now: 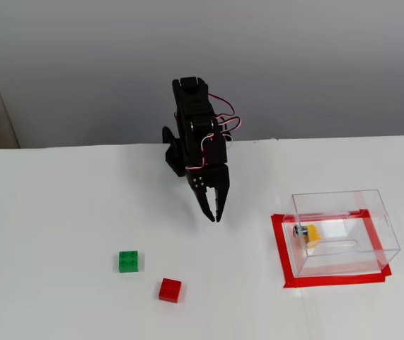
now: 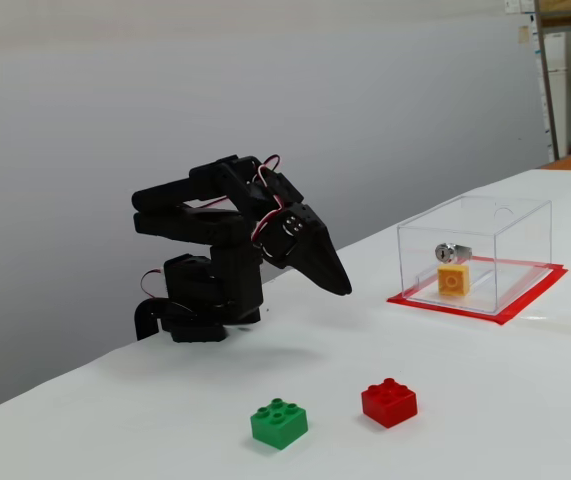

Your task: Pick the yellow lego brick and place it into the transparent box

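Note:
The yellow lego brick (image 1: 313, 234) (image 2: 453, 280) lies inside the transparent box (image 1: 371, 212) (image 2: 505, 225), near its left wall beside a small metal fitting (image 1: 300, 230) (image 2: 448, 251). The box stands on a red taped rectangle at the right in both fixed views. My black gripper (image 1: 216, 214) (image 2: 341, 288) hangs above the table left of the box, well apart from it. Its fingers are together and it holds nothing.
A green brick (image 1: 128, 261) (image 2: 279, 423) and a red brick (image 1: 170, 290) (image 2: 389, 402) lie on the white table (image 1: 46, 234) in front of the arm. The arm's base (image 2: 200, 310) sits at the back edge by the grey wall.

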